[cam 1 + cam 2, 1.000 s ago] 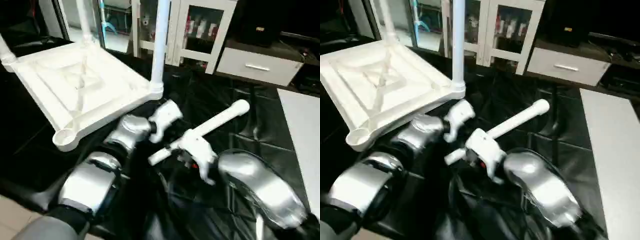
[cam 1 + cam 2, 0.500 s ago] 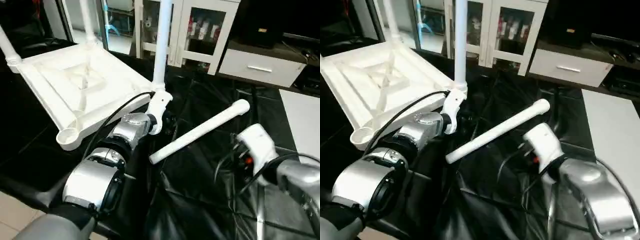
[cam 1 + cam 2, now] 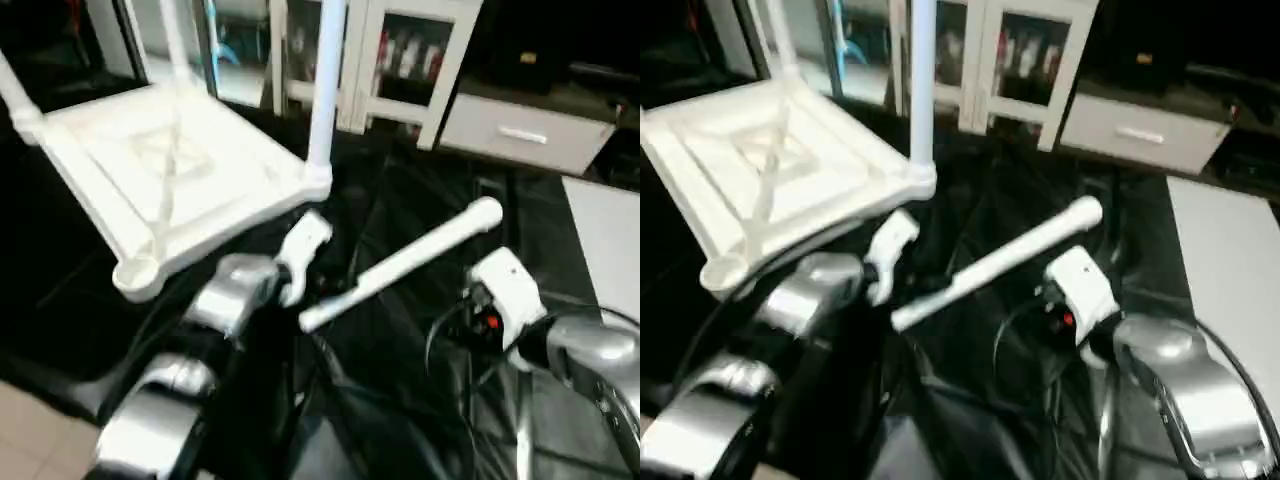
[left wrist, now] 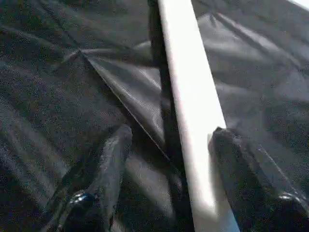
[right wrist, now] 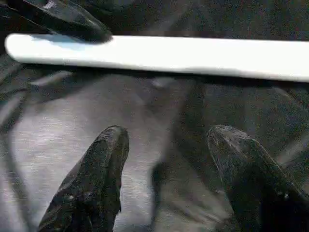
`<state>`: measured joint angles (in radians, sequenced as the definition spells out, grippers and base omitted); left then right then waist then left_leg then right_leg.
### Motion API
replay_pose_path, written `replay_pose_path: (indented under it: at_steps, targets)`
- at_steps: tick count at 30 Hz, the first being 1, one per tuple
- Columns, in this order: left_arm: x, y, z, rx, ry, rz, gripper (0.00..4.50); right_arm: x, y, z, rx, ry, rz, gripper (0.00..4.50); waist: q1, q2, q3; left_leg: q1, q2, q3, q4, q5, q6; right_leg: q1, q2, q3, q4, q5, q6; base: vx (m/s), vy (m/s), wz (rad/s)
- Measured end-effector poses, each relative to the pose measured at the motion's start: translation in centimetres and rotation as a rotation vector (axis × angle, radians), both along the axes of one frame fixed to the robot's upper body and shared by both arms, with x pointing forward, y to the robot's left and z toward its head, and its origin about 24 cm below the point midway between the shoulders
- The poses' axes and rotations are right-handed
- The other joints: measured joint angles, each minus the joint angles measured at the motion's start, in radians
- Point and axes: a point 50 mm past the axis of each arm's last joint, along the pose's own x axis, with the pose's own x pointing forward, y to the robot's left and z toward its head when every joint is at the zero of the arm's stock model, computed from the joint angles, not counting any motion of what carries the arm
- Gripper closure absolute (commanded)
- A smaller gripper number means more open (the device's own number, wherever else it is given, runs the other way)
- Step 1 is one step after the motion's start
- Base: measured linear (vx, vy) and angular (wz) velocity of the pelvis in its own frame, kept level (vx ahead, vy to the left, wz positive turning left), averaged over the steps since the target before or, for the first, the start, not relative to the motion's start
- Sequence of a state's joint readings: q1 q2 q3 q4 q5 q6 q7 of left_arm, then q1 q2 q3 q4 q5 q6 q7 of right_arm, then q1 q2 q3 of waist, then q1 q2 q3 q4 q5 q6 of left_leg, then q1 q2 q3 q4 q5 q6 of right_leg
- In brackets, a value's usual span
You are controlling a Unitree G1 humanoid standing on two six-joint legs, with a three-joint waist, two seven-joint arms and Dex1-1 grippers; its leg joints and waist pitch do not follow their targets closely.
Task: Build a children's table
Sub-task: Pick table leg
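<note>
Children's table top lying upside down, far left on black sheet; corner legs upright. Loose leg flat at centre. Left claw spread, astride loose leg. Right claw spread, nothing pinched. Glass-door cabinet behind; bottle labels unreadable.

**Loose leg betw. both arms**

Upturned table top w/ upright leg at right corner. Loose leg lies diagonally on black sheet. Left gripper by its near end; right gripper just beside it.
</note>
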<state>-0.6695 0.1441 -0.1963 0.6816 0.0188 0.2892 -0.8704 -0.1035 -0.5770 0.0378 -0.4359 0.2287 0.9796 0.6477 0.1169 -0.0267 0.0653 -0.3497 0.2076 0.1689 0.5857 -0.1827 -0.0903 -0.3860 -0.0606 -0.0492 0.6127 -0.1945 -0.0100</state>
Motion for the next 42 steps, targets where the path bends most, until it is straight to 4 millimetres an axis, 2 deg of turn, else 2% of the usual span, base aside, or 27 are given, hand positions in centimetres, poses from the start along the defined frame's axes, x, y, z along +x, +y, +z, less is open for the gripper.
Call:
replay_pose_path:
  at_steps: [2, 4, 7, 10, 16, 23, 28, 37, 41, 42]
  targets:
    - [-0.4, -0.1, -0.3, 0.022, -0.004, -0.010, 1.05, -0.4, -0.2, -0.2, -0.010, 0.018, 0.012, 1.55, 0.000, 0.000, 0.000, 0.000, 0.000, 0.000, 0.000, 0.000, 0.000, 0.001, 0.000, 0.001, 0.000, 0.000, 0.001, 0.000, 0.000, 0.00]
    - [-0.7, -0.3, -0.7, 0.049, 0.003, -0.027, 0.67, -0.4, -0.3, -0.2, -0.015, 0.018, 0.014, 1.55, -0.003, 0.000, 0.000, 0.001, -0.001, 0.001, 0.000, 0.000, 0.000, 0.001, 0.000, 0.002, 0.000, 0.000, 0.002, 0.000, 0.000, 0.00]
    - [-1.1, -0.4, -0.9, 0.108, -0.014, -0.045, 0.66, -0.4, -0.3, -0.2, -0.017, 0.017, 0.014, 1.55, -0.006, 0.001, -0.001, 0.001, 0.000, 0.001, -0.001, 0.000, 0.000, 0.001, 0.001, 0.002, 0.000, -0.002, 0.007, 0.000, 0.000, 0.00]
    - [-1.6, -0.6, -0.9, 0.115, -0.001, -0.051, 0.26, -0.4, -0.3, -0.2, -0.017, 0.019, 0.017, 1.55, -0.008, 0.003, -0.002, 0.001, -0.001, 0.001, -0.001, 0.000, 0.000, 0.001, 0.001, 0.003, 0.001, -0.002, 0.007, 0.000, 0.000, 0.00]
    - [-1.6, -0.3, -0.9, 0.175, -0.014, -0.048, 0.10, -0.4, -0.4, -0.1, -0.027, 0.015, 0.013, 1.55, -0.009, 0.005, -0.003, 0.001, -0.001, 0.001, -0.001, 0.000, 0.000, 0.002, 0.001, 0.003, 0.000, -0.002, 0.007, 0.000, 0.000, 0.00]
    - [-1.6, 1.5, -0.7, 0.250, -0.025, -0.040, 0.77, -0.2, -0.6, -0.2, -0.030, 0.015, 0.006, 1.55, -0.016, 0.006, -0.004, 0.001, -0.001, 0.001, -0.002, 0.000, 0.000, 0.002, 0.001, 0.003, 0.000, -0.003, 0.008, 0.000, 0.000, 0.00]
    - [-2.0, 2.6, -0.6, 0.279, -0.018, -0.062, 1.19, 1.0, -0.9, 0.7, -0.045, -0.045, 0.005, 1.55, -0.019, 0.006, -0.004, 0.001, -0.001, 0.001, -0.002, 0.000, 0.000, 0.001, 0.001, 0.003, 0.000, -0.002, 0.008, 0.000, 0.000, 0.00]
    - [-2.3, 3.0, -0.3, 0.305, -0.020, -0.099, 1.90, 1.6, -1.2, 0.5, -0.054, -0.059, -0.002, 1.55, -0.018, 0.005, -0.004, 0.001, -0.001, 0.001, -0.002, 0.000, 0.000, 0.001, 0.001, 0.004, 0.000, -0.002, 0.007, 0.000, 0.000, 0.00]
    - [-2.4, 3.3, -0.3, 0.313, -0.037, -0.110, 2.38, 2.4, -1.4, 1.1, -0.073, -0.125, -0.011, 1.55, -0.017, 0.005, -0.003, 0.001, -0.001, 0.001, -0.002, 0.000, 0.000, 0.000, 0.001, 0.003, 0.000, -0.002, 0.007, 0.000, 0.000, 0.00]
    - [-2.4, 3.5, -0.2, 0.315, -0.047, -0.118, 2.38, 2.8, -1.4, 1.4, -0.095, -0.170, -0.016, 1.55, -0.018, 0.004, -0.003, 0.001, -0.001, 0.001, -0.002, 0.000, 0.000, 0.000, 0.001, 0.003, 0.001, -0.002, 0.007, 0.000, 0.000, 0.00]
